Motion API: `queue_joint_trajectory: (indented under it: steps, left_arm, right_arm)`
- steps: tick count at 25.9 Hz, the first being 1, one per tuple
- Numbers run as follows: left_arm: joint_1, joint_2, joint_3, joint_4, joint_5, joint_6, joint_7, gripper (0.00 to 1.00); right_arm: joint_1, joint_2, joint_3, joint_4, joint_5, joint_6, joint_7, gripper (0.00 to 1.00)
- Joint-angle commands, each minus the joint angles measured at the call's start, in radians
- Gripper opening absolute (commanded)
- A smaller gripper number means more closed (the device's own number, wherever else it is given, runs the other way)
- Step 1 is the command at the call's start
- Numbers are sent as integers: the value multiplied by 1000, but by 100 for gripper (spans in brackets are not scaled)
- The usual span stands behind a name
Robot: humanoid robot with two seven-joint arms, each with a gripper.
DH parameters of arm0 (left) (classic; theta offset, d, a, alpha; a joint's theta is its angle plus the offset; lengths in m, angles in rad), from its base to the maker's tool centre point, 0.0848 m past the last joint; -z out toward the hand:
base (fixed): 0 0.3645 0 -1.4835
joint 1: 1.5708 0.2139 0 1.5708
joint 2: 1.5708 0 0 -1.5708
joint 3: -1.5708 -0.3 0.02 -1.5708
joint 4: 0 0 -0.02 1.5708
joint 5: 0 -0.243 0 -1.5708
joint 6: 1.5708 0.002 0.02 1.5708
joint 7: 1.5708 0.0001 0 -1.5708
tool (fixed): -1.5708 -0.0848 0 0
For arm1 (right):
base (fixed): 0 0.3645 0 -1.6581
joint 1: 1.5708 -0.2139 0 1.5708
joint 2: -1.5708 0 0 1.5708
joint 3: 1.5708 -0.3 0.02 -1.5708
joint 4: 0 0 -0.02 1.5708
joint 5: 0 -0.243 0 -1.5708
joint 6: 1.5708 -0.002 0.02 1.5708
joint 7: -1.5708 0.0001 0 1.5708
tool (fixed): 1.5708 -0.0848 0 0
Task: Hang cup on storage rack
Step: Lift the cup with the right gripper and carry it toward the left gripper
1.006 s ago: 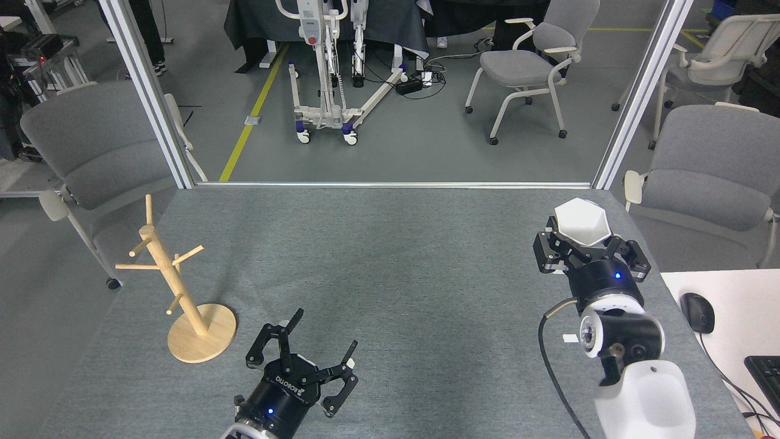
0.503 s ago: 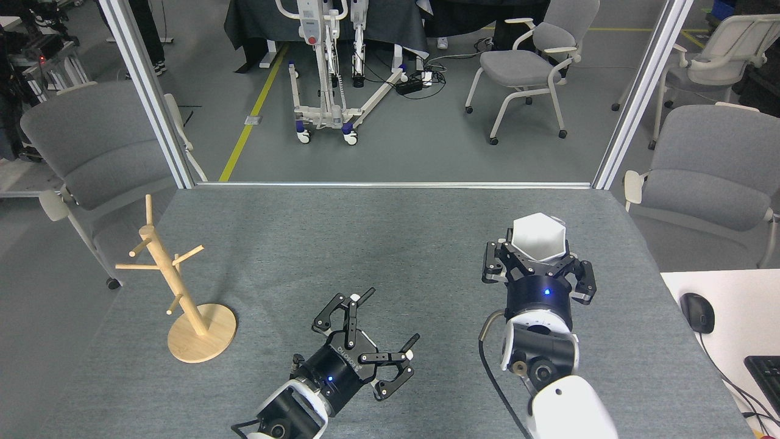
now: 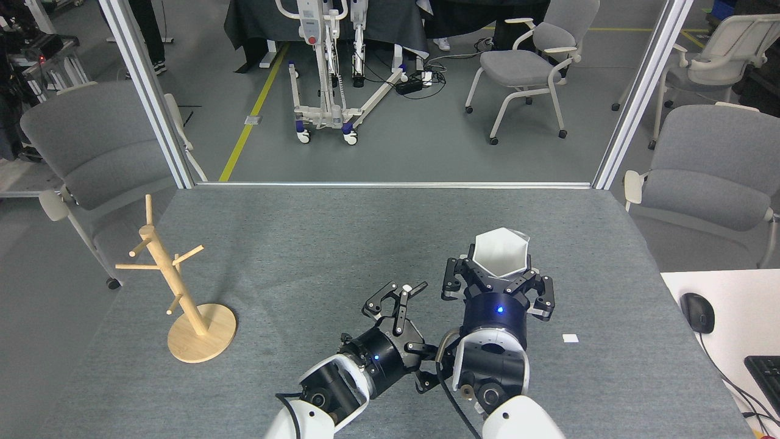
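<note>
The white faceted cup with its hexagonal rim facing me is held in my right gripper, which is shut on it over the middle of the table, slightly right of centre. My left gripper is open just to the left of the right wrist, its upper fingers close to the right gripper and its lower fingers partly hidden behind the right arm. The wooden storage rack stands on its round base near the table's left edge, with bare pegs. The cup's handle is hidden.
A small white tag lies on the grey table right of my right arm. A white desk with a mouse and keyboard adjoins at right. Grey chairs stand beyond both side edges.
My right gripper has carried the cup leftward and nearer, from the right edge toward the centre. The left gripper has moved right and up, closing in beside the right wrist.
</note>
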Motion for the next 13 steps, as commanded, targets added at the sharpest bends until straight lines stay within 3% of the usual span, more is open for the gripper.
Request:
queue_joint_trajectory:
  steps: [1,13]
  left_arm:
    - [-28,-21,-2,23,0,-18,-31,99]
    - [-126,-24,-41,113,35,-17,-71,99]
  right_arm:
    - [-3,20,16,1,2,0,12,39]
    - [-8,56,69,3,2,-1,22,38]
